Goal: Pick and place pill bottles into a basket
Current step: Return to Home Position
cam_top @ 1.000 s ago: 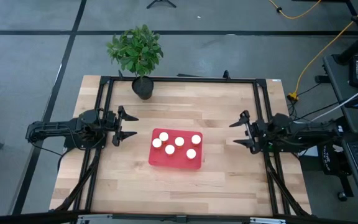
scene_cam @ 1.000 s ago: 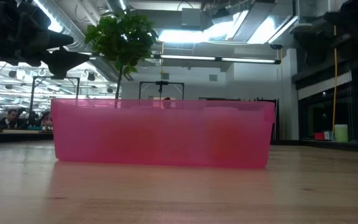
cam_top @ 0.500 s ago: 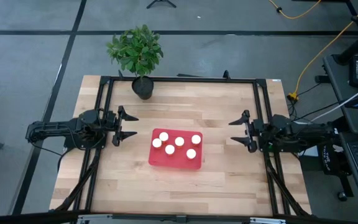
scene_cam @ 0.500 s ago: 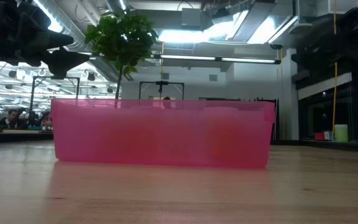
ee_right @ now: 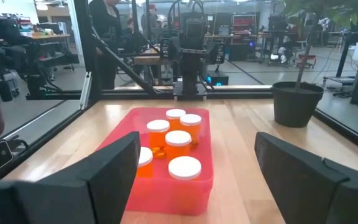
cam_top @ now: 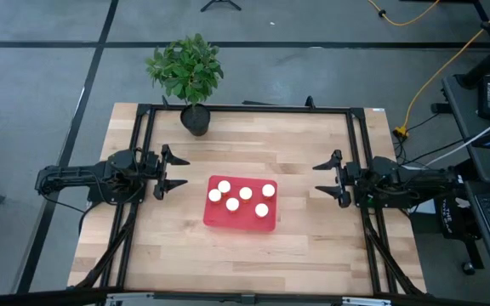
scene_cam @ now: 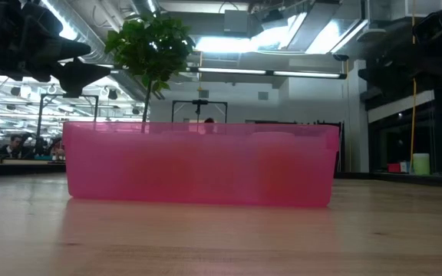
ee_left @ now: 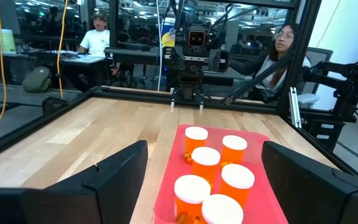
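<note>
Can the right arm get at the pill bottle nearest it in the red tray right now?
Probably yes. The right gripper is open at the table's right side, only bare wood lies between it and the red tray, and that pill bottle stands uncovered.

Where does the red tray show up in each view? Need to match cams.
High view: red tray at the centre of the table, between left gripper and right gripper.
Low view: tray fills the middle, side wall facing the camera.
Left wrist view: tray straight ahead of the left gripper.
Right wrist view: tray straight ahead of the right gripper.
Shared landmark: potted plant, behind the tray in low view, beside it in right wrist view; absent from left wrist view.
</note>
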You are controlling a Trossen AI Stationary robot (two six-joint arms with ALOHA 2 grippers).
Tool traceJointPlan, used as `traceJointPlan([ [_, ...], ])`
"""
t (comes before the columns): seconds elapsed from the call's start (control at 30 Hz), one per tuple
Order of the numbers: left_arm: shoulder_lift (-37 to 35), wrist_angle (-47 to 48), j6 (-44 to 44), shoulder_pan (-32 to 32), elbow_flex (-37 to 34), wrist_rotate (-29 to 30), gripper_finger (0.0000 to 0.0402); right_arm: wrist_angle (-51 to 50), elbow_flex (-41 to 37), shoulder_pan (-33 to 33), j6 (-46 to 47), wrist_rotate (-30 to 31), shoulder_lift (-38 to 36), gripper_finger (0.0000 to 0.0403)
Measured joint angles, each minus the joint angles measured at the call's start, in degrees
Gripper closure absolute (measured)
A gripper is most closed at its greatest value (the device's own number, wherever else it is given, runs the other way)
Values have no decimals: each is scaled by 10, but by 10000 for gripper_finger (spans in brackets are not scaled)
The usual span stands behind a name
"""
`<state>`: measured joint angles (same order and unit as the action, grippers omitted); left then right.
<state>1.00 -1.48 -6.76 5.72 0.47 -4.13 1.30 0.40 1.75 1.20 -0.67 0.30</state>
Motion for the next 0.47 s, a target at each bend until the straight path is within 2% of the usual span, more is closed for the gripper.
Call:
traceJointPlan([
  [0.47, 0, 0, 0, 0, 0, 0, 93, 1, 0, 0, -1, 0, 0, 84],
])
